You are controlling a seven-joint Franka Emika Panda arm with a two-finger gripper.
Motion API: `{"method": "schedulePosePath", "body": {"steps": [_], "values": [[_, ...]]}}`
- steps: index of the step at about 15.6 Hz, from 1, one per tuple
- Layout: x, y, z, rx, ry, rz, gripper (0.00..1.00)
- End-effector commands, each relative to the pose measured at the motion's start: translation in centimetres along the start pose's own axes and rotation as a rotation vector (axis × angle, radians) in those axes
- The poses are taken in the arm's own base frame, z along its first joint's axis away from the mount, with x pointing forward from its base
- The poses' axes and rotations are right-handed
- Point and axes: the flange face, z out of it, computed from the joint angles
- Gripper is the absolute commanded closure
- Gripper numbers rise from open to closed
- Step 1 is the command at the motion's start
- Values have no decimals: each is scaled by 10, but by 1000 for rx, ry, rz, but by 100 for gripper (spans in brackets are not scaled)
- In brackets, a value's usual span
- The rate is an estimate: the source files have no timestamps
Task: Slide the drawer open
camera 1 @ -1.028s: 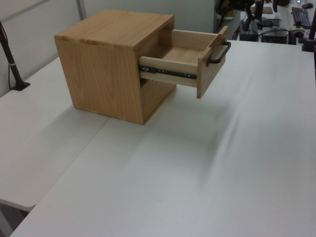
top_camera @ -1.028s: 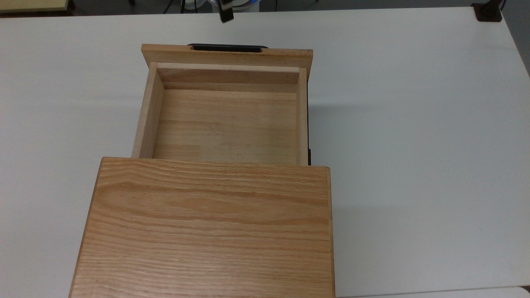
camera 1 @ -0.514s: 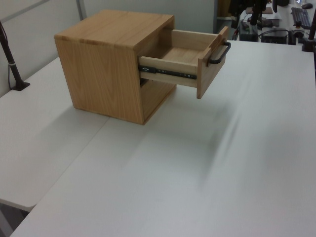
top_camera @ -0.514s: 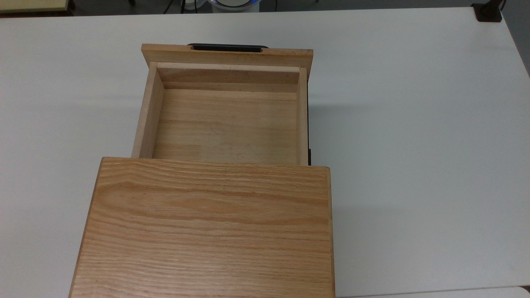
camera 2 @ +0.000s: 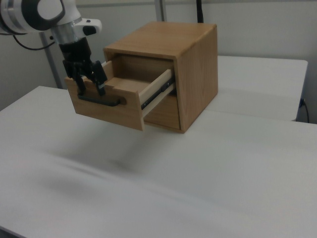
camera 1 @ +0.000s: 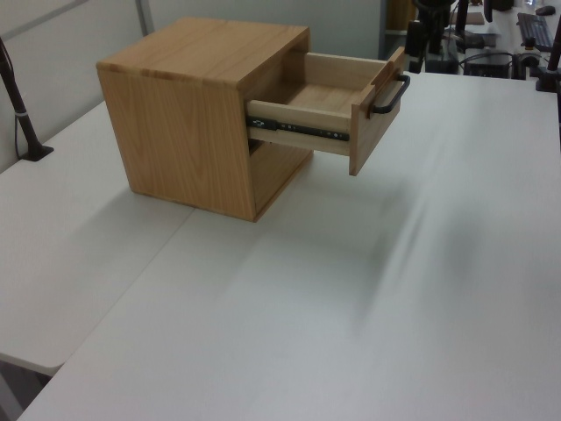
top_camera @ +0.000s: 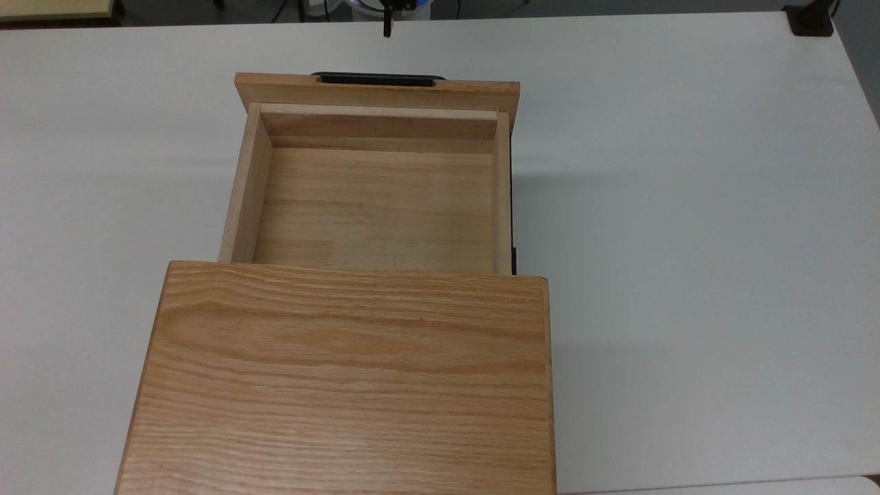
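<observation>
Top view: drawer [top_camera: 377,185] pulled well out of cabinet [top_camera: 344,381], pale inside bare, black bar handle [top_camera: 377,78] on far side of front panel. White matt surface [top_camera: 687,206] all round; dark floor strip beyond far edge; black clamp block [top_camera: 810,19] at far corner on the top view's right.

Left view: cabinet on the left view's left half of surface; drawer out toward the left view's right on black slide rail [camera 1: 298,130]. Seam between two surface panels running under cabinet. Grey partition wall behind, cluttered benches in far background, black post [camera 1: 19,110] clamped at the left view's left edge.

Right view: hand [camera 2: 90,85] above handle, fingers spread apart, gripping nothing, tips above bar, contact not discernible. Pale wall and upright poles behind.
</observation>
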Motion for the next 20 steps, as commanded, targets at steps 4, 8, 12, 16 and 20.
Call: {"method": "schedulePosePath", "body": {"steps": [4, 8, 12, 16, 20], "values": [[30, -10, -5, -1, -10, -121, 0], [21, -15, -13, 70, -25, -148, 0], [7, -18, -25, 71, -11, -156, 0], [5, -17, -29, 76, -5, -148, 0], [4, -17, -31, 77, 1, -154, 0]]}}
